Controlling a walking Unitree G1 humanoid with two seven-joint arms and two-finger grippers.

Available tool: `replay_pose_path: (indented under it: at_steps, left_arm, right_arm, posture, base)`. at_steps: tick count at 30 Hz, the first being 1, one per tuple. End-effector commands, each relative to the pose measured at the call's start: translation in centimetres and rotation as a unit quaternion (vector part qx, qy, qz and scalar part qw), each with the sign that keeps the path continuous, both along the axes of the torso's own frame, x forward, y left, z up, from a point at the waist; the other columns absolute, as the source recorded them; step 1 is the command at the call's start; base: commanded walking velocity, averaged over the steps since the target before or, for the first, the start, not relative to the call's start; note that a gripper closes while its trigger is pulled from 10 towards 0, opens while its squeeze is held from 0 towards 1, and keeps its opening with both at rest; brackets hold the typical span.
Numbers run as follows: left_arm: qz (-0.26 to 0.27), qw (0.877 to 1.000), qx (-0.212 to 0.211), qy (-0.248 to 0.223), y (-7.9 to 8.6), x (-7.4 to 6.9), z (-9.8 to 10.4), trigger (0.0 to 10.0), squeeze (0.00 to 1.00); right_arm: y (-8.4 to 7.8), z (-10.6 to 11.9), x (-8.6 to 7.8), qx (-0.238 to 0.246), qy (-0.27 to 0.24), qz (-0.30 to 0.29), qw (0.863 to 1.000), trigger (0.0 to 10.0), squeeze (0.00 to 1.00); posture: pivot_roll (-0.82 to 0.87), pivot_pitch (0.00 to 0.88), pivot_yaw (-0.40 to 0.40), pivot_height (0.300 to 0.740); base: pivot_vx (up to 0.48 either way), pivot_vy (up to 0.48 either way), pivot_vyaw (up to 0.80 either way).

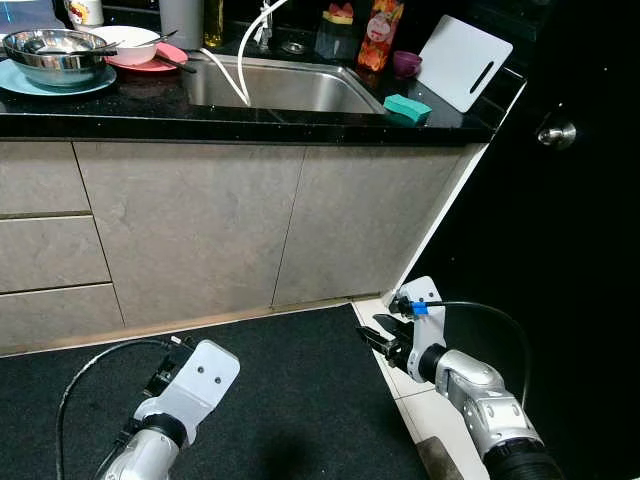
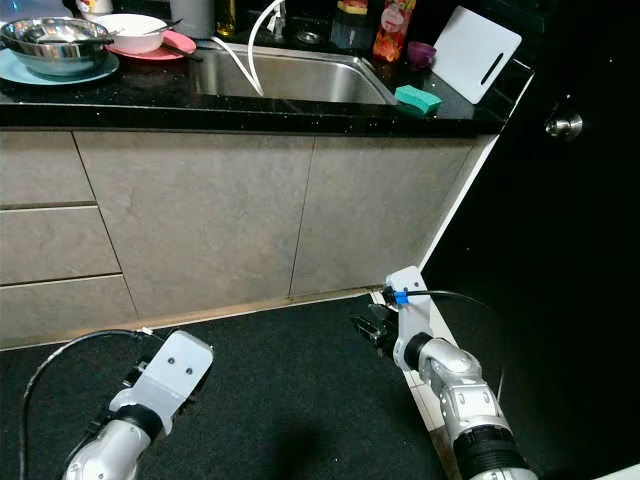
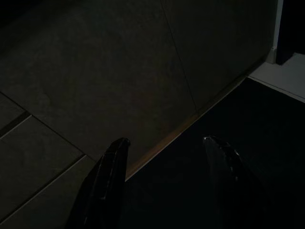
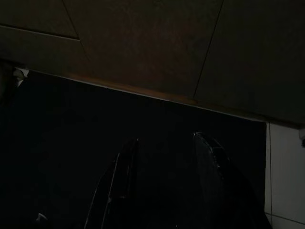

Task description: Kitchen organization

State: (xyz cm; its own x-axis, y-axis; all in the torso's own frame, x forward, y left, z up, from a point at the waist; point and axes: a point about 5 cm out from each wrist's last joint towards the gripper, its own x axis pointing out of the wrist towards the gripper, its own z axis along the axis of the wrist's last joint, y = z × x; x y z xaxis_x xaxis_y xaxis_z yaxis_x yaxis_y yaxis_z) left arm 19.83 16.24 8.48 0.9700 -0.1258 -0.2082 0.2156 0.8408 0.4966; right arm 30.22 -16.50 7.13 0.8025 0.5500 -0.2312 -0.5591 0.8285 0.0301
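Right gripper low over black mat, fingers parted, empty. Left gripper likewise spread, empty, near cabinet base. Well above both: countertop with sink, steel bowl on plate, green sponge, cutting board leaning, long axis tilted up-right. Step judged: approach. Next: raise arm to counter.

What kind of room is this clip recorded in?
A home kitchen, by the look of it: a stainless sink set in a black countertop, stacked dishes beside it, and a white cutting board leaning at the back.
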Motion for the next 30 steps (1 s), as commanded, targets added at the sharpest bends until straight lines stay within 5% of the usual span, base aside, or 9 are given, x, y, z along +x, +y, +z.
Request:
replay_pose_path:
  at_steps: [1, 19, 21, 25, 28, 29, 30]
  left_arm:
    - [-0.008, 1.000, -0.004, 0.011, -0.5, -0.3, -0.5, 10.0, 0.00]
    - [-0.016, 1.000, -0.013, 0.014, -0.7, 0.1, -0.3, 10.0, 0.00]
    - [-0.011, 1.000, 0.024, -0.003, -0.7, 0.0, 0.0, 10.0, 0.00]
    - [0.008, 1.000, 0.027, -0.006, -0.3, 0.0, 0.4, 10.0, 0.00]
    - [0.086, 0.992, -0.090, -0.028, 1.9, 0.8, 1.3, 10.0, 0.00]
    - [0.086, 0.992, -0.090, -0.028, 1.9, 0.8, 1.3, 10.0, 0.00]
    - [0.162, 0.972, -0.163, -0.054, 4.2, 1.5, 1.5, 10.0, 0.00]
  right_arm:
    - [-0.7, -0.3, -0.3, -0.008, 0.009, -0.005, 1.000, 10.0, 0.00]
    - [-0.9, 0.0, -0.1, -0.001, 0.002, -0.021, 1.000, 10.0, 0.00]
    - [-0.8, 0.1, 0.1, 0.002, 0.001, -0.023, 1.000, 10.0, 0.00]
    - [-0.7, 0.3, 0.3, 0.012, 0.001, -0.029, 1.000, 10.0, 0.00]
    - [-1.3, 1.0, 1.0, 0.061, 0.003, -0.061, 0.996, 10.0, 0.00]
    - [-1.3, 1.0, 1.0, 0.061, 0.003, -0.061, 0.996, 10.0, 0.00]
    - [-1.5, 1.6, 1.6, 0.089, 0.000, -0.083, 0.993, 10.0, 0.00]
  posture:
    - [0.20, 0.000, -0.152, 0.740]
    - [0.17, 0.000, -0.125, 0.740]
    - [0.19, 0.000, -0.118, 0.740]
    - [0.18, 0.000, -0.117, 0.740]
    - [0.18, 0.000, -0.115, 0.740]
    - [0.18, 0.000, -0.115, 0.740]
    - [0.18, 0.000, -0.109, 0.740]
  base:
    - [0.000, 0.000, 0.00]
    - [0.000, 0.000, 0.00]
    - [0.000, 0.000, 0.00]
    - [0.000, 0.000, 0.00]
    - [0.000, 0.000, 0.00]
    - [0.000, 0.000, 0.00]
    - [0.000, 0.000, 0.00]
